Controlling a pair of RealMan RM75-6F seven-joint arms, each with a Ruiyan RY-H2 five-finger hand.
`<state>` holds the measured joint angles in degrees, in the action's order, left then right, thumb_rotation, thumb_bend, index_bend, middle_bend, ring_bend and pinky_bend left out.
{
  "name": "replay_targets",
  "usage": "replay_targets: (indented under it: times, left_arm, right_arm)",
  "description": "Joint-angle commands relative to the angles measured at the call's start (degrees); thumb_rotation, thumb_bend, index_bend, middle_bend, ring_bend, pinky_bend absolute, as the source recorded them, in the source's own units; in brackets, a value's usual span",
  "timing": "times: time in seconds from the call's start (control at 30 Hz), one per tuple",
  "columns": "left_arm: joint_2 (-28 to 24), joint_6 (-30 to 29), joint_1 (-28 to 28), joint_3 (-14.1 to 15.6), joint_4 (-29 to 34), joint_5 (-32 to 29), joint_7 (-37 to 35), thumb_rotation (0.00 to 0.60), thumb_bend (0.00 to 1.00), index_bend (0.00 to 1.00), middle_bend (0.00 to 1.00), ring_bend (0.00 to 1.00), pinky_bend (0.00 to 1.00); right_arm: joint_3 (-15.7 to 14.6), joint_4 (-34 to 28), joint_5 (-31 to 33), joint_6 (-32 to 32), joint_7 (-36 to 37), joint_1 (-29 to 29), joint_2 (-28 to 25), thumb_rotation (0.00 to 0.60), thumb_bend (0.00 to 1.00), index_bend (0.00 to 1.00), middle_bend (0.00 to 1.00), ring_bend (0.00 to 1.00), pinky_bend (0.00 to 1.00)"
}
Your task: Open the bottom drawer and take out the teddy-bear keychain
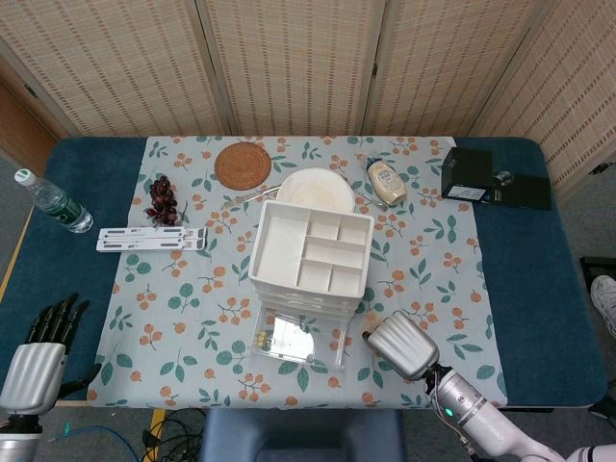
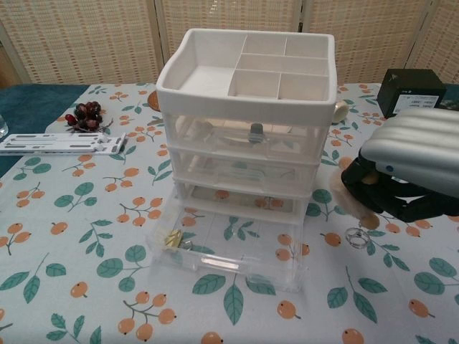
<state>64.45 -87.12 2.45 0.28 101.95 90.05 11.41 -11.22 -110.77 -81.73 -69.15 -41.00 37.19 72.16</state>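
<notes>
In the head view, the bottom drawer (image 1: 293, 339) of the drawer unit (image 1: 311, 252) is standing pulled out over the counter (image 1: 164, 308), the right robot hand (image 1: 405, 345) is hovering just right of it, and the left robot hand (image 1: 37, 354) is resting released, fingers spread, at the counter's near left edge. In the chest view, the right robot hand (image 2: 409, 174) is grasping the teddy-bear keychain (image 2: 356, 212), clear of the drawer, its ring (image 2: 356, 237) hanging below the curled fingers (image 2: 373, 190).

— What covers the table (image 1: 534, 289)?
— A floral cloth (image 1: 192, 298); on it a drawer unit (image 1: 313, 255) at the centre, grapes (image 1: 162, 199) and a white strip (image 1: 151, 239) left, a black box (image 1: 474, 174) far right.
— And left of the cloth?
— 1 bottle (image 1: 53, 202).
</notes>
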Motion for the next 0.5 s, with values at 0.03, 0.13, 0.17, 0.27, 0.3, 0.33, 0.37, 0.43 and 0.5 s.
replay_targets:
  times: [0.03,0.13,0.17,0.27,0.3,0.33,0.37,0.43,0.5]
  left_arm:
    - [-0.12,-0.02,-0.07,0.02,0.03,-0.13,0.04,0.600,0.20,0.05,0.00,0.01,0.07]
    - [-0.26,0.03,-0.13,0.03,0.06,-0.35,0.07,0.600,0.20,0.05,0.00,0.01,0.07]
    - [-0.31,-0.05,-0.16,0.01,0.07,-0.37,0.05,0.600,0.20,0.05,0.00,0.01,0.07]
    - [-0.38,-0.10,-0.19,-0.02,0.06,-0.44,0.02,0.600,0.20,0.05,0.00,0.01,0.07]
    - [-0.38,-0.06,-0.17,-0.02,0.08,-0.45,0.03,0.600,0.20,0.05,0.00,0.01,0.07]
    - [-0.37,-0.02,-0.14,-0.02,0.10,-0.42,0.04,0.600,0.20,0.05,0.00,0.01,0.07]
    - [-0.34,0.00,-0.10,-0.01,0.12,-0.33,0.06,0.600,0.20,0.05,0.00,0.01,0.07]
    - [-0.28,0.08,-0.01,-0.02,0.17,-0.22,0.15,0.600,0.20,0.05,0.00,0.01,0.07]
    - [-0.25,0.12,0.06,-0.08,0.22,-0.23,0.17,0.600,0.20,0.05,0.00,0.01,0.07]
  right_arm:
    - [1.27,2.85,1.72,2.11,0.48,-0.63,1.75,0.600,0.80,0.75,1.00,1.00,1.00]
    - [1.95,4.38,2.50,3.05,1.11,-0.99,2.64,0.600,0.76,0.60,0.99,1.00,1.00]
    - [2.18,5.05,2.88,3.58,1.36,-1.13,2.90,0.600,0.73,0.55,0.99,1.00,1.00]
    - [2.58,5.98,3.13,4.33,1.34,-1.52,3.07,0.600,0.58,0.27,0.98,1.00,1.00]
    - [2.66,6.03,3.08,4.45,1.33,-1.65,3.04,0.600,0.55,0.21,0.98,1.00,1.00]
    - [2.75,6.05,3.01,4.55,1.33,-1.78,2.99,0.600,0.51,0.15,0.98,1.00,1.00]
    - [2.85,6.02,2.83,4.56,1.36,-2.00,2.87,0.600,0.50,0.13,0.98,1.00,1.00]
    - [2.95,5.97,2.50,4.56,1.46,-2.41,2.55,0.600,0.48,0.09,0.98,1.00,1.00]
    - [3.06,5.95,2.12,4.18,1.89,-2.96,2.24,0.600,0.47,0.09,0.97,1.00,1.00]
